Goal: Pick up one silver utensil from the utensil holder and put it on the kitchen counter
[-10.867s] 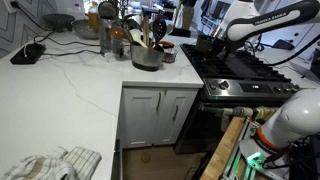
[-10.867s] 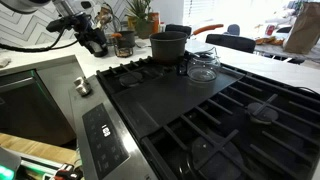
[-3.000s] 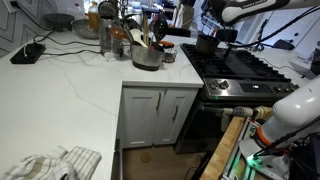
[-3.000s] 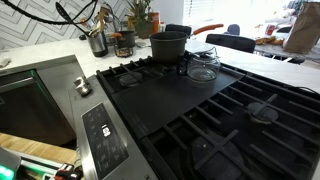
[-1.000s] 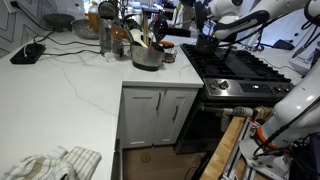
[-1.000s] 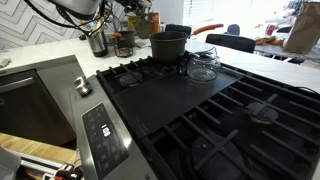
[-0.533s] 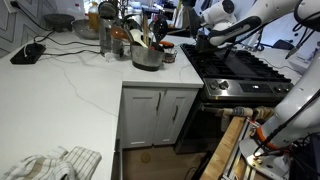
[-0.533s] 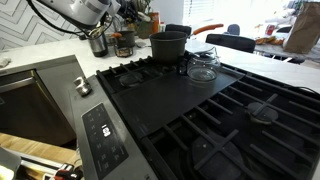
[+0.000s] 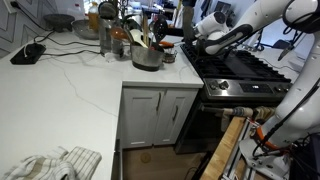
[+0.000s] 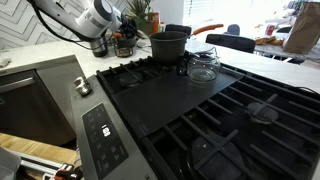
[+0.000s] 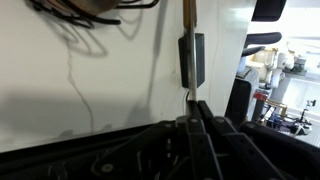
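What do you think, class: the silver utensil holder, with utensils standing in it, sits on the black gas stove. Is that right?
Not quite. The utensil holder, with utensils standing in it, sits on the white kitchen counter, close beside the black gas stove, not on it. An exterior view shows this.

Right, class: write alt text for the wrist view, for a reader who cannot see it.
White counter with a faint grey vein fills most of the frame, and black gripper parts cross the bottom. A small dark rectangle lies right of centre; what it is cannot be told.
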Controlling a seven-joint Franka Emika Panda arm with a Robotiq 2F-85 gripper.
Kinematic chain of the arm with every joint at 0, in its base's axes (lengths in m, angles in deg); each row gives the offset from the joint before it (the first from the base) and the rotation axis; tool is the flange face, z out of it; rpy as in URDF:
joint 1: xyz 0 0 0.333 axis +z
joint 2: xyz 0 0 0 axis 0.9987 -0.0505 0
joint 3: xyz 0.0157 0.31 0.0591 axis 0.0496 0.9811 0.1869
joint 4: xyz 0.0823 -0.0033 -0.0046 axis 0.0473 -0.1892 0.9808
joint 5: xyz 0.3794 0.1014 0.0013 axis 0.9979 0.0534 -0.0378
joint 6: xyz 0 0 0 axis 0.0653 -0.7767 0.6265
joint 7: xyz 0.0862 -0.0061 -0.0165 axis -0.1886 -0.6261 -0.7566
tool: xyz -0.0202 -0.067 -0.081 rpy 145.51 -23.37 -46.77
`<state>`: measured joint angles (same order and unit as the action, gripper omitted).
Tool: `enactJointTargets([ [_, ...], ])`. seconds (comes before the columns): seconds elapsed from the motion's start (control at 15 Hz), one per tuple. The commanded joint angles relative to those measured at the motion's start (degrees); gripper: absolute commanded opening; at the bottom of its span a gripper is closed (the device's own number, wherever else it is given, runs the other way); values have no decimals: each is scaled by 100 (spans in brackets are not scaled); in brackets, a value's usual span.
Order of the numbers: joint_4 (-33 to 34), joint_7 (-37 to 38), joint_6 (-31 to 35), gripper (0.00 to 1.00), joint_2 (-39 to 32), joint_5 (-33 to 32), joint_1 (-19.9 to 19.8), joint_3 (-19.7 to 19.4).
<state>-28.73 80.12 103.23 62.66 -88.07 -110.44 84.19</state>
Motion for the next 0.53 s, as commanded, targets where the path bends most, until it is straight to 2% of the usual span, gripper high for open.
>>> enactJointTargets([
  [0.0,57,408,212,1,-280,-29,157,-260],
  [0.2,-5,394,412,1,-470,59,63,-125],
  [0.47,58,369,992,1,-783,77,30,-53],
])
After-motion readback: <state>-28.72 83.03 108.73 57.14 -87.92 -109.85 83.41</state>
